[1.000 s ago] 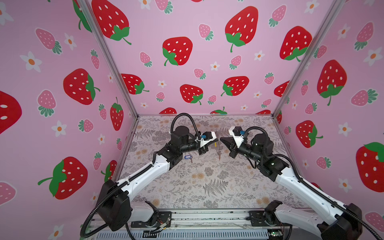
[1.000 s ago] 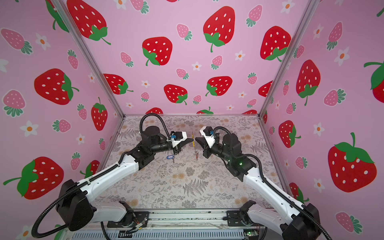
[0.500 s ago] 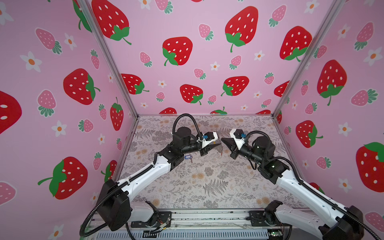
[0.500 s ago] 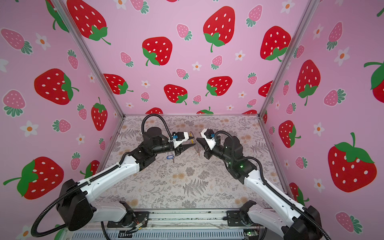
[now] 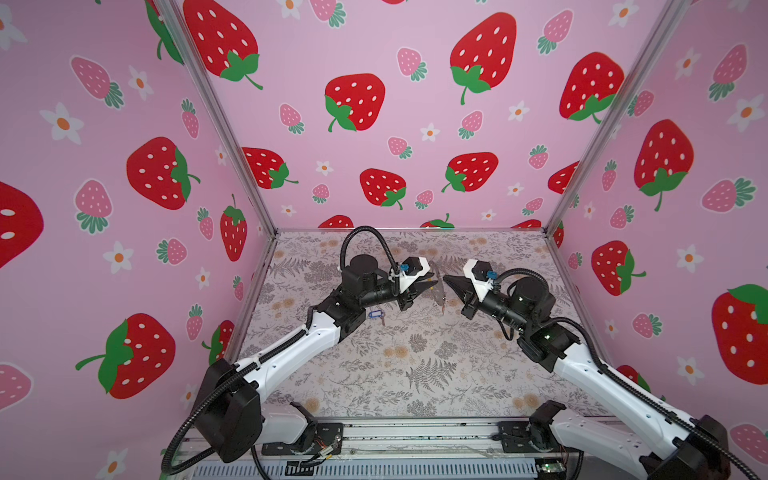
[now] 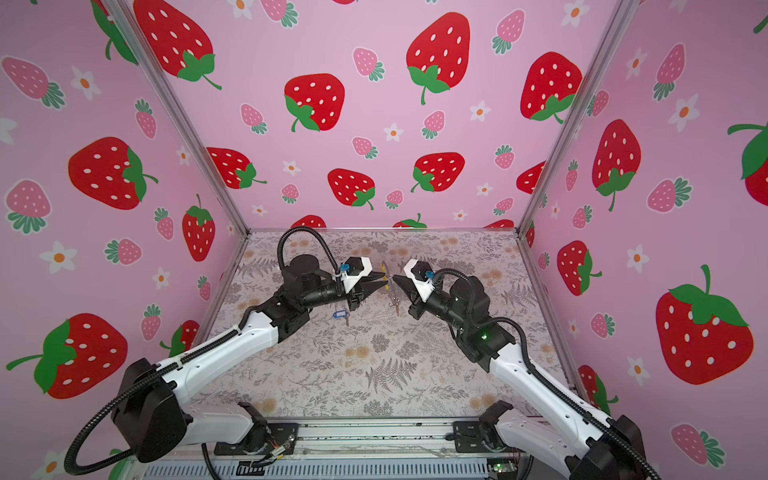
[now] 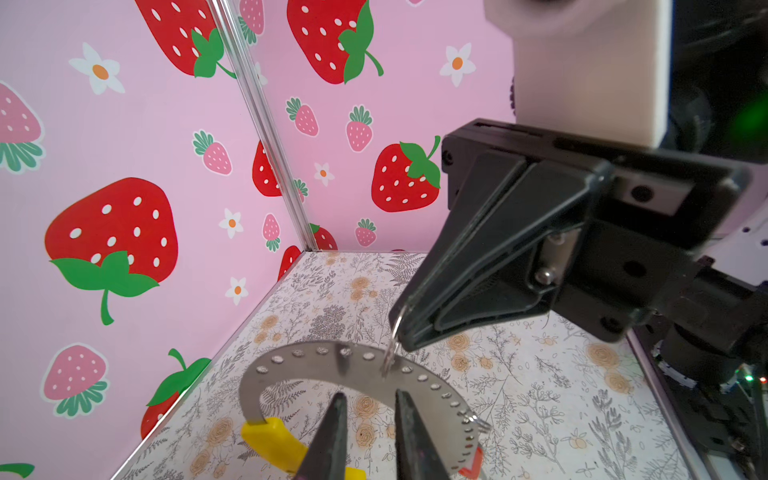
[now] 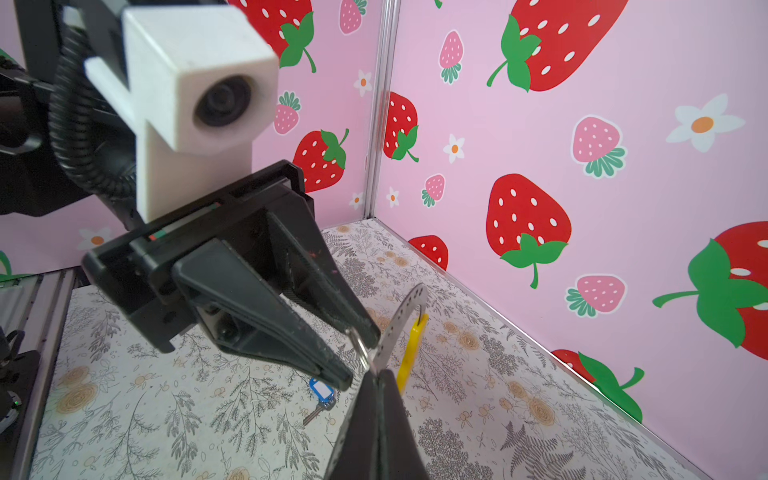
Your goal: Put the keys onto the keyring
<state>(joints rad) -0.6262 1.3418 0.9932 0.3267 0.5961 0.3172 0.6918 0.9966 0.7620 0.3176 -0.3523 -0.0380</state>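
Observation:
The keyring (image 7: 316, 365), a flat grey hoop with holes and a yellow section (image 7: 270, 440), stands on edge in the air. My right gripper (image 7: 401, 347) is shut on its rim; in the right wrist view the shut gripper (image 8: 376, 374) bites the keyring (image 8: 405, 311) edge-on. A red tag (image 7: 471, 463) hangs from the rim, and its key dangles below (image 5: 443, 306). My left gripper (image 7: 370, 395) is open just in front of the hoop, with nothing between its fingers. The blue-tagged key (image 5: 376, 314) (image 8: 322, 392) lies on the floor under the left arm. In both top views the grippers (image 5: 432, 284) (image 5: 445, 277) meet tip to tip.
Pink strawberry walls (image 5: 374, 124) close in the floral floor (image 5: 395, 374) on three sides. A metal rail (image 5: 415, 436) with both arm bases runs along the front edge.
My left gripper's jaws, shut a second ago, now stand apart by the keyring. The right gripper still grips the hoop and has shifted slightly.

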